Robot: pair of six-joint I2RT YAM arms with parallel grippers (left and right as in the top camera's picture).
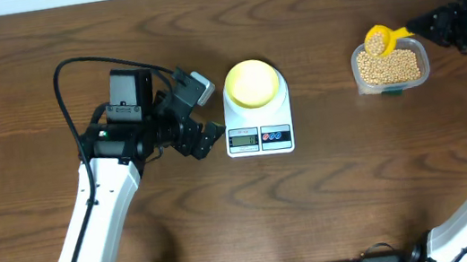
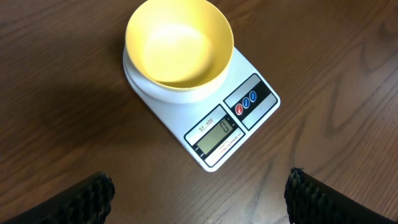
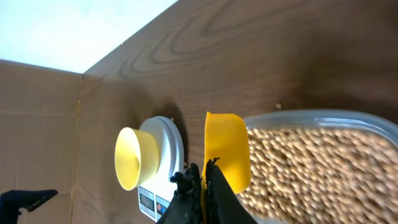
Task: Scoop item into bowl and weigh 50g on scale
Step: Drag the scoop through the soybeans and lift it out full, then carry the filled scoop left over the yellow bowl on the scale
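We judge the task as only begun: the bowl (image 1: pixel 253 83) sits empty on the scale (image 1: pixel 260 137), the right gripper (image 1: pixel 423 26) has its jaws clamped on a scoop (image 1: pixel 379 39) loaded with beans (image 1: pixel 390 68) above the container (image 1: pixel 424 61) at 3 o'clock, and the left gripper (image 2: pixel 200 198) waits with jaws apart.

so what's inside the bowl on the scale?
Empty: the bowl shows only its bare yellow inside. It covers the top of the scale platform, so that surface can't be seen.

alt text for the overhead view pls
An empty pale-yellow bowl sits on a white scale mid-table. The right hand holds a yellow scoop of beans at the edge of a clear container; the open left hand is beside the scale.
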